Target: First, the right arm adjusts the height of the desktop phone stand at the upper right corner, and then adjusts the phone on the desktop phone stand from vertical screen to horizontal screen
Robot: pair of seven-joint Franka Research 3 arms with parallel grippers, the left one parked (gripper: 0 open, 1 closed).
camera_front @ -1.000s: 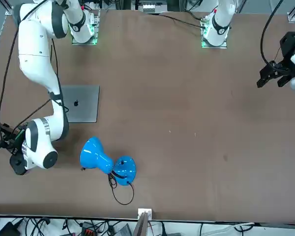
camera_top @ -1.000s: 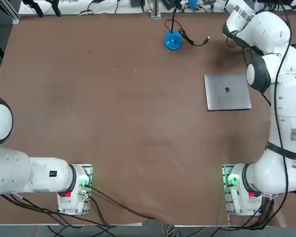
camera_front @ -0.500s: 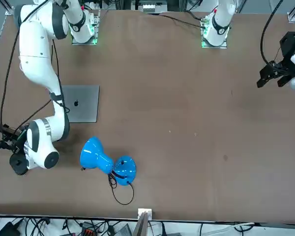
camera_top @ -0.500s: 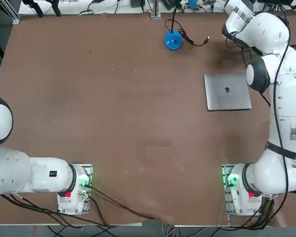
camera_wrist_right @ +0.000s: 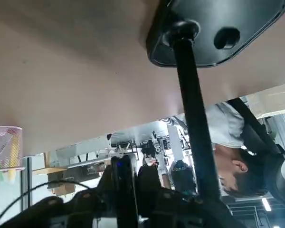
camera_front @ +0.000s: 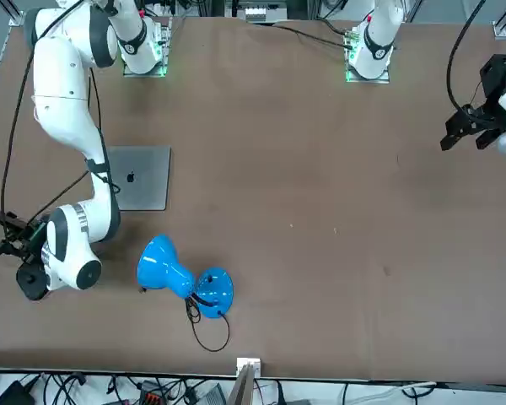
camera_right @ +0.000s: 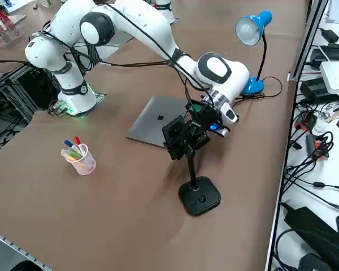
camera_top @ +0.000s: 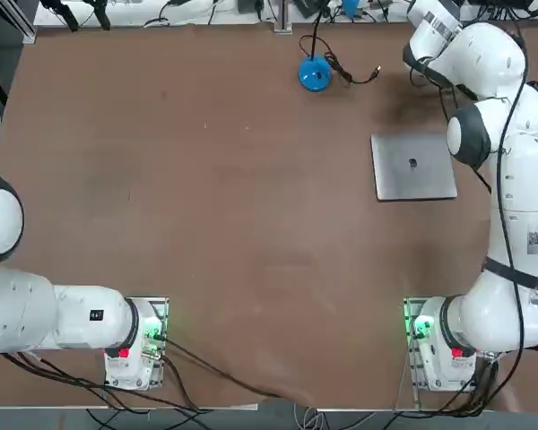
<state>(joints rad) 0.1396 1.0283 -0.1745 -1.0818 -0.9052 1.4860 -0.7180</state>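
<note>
My right gripper (camera_right: 187,148) has its jaws closed on the holder of the desktop phone stand (camera_right: 198,195), above the top of its slim upright pole; the stand's rounded black base sits on the table (camera_right: 101,209) straight below, at 6 o'clock from the grip. I can't make out the phone itself behind the gripper. At 9 o'clock from the base stands a clear pink cup (camera_right: 82,158) holding coloured markers. Just past the gripper lies a silver-grey laptop (camera_right: 155,127), lid shut. Farther off, at 1 o'clock, a blue desk lamp (camera_right: 250,28) stands by the table's edge. A person shows beyond the table in the wrist view.
</note>
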